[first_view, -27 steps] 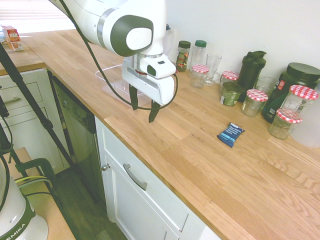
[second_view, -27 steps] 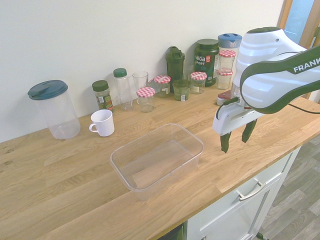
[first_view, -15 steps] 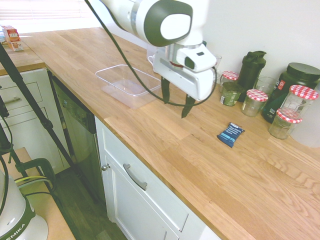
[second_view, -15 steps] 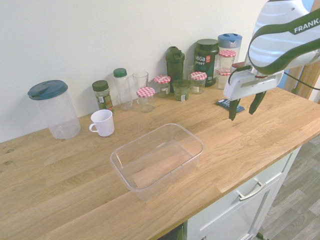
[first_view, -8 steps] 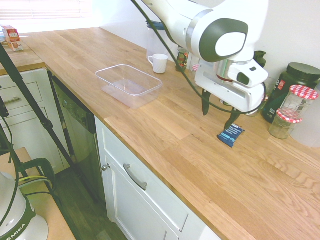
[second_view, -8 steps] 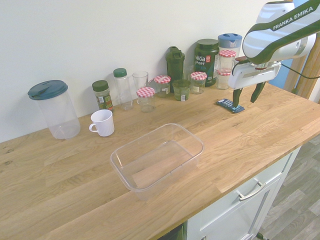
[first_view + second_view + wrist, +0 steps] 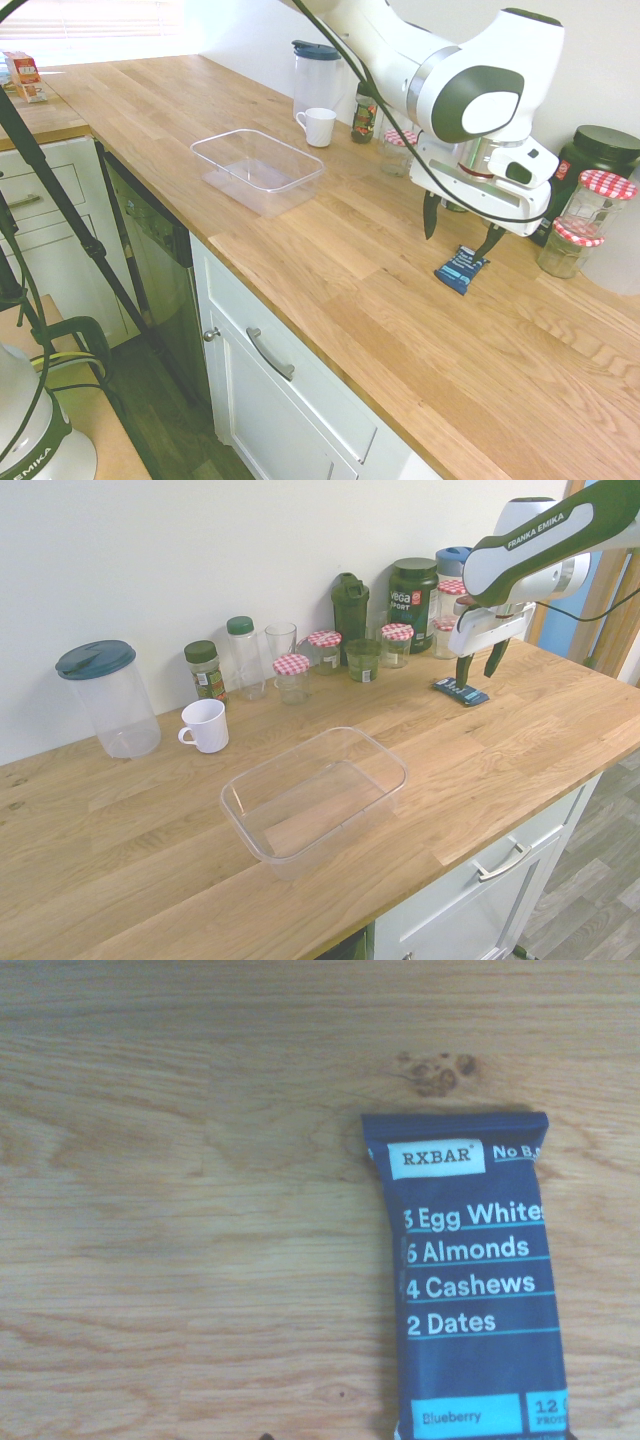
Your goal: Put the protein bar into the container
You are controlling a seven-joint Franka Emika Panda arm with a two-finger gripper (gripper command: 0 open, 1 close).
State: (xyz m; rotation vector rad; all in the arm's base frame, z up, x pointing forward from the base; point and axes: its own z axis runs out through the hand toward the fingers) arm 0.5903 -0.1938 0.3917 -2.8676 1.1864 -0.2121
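Right now, the small dark-blue rectangular bar wrapper with crimped ends (image 7: 456, 276) lies flat on the pale wooden countertop (image 7: 350, 320), just below the white two-finger gripper with dark fingers (image 7: 454, 249). The fingers are spread apart, pinching nothing. From the first exterior view, the wrapper's long axis slants from near left to far right, while the line between the two fingertips runs from far left to near right, so the opening looks set roughly across the wrapper's narrow width. That is the relation to keep: a short lowering with one finger on each long side should suit the grasp. A finger overlaps the wrapper in both outside views, so a small shift may be needed to stop that tip from pressing on it; exact centring is hard to tell. The shallow clear plastic tub with rounded corners (image 7: 257, 187) stands well apart, to the left and farther off, awaiting the later carry.
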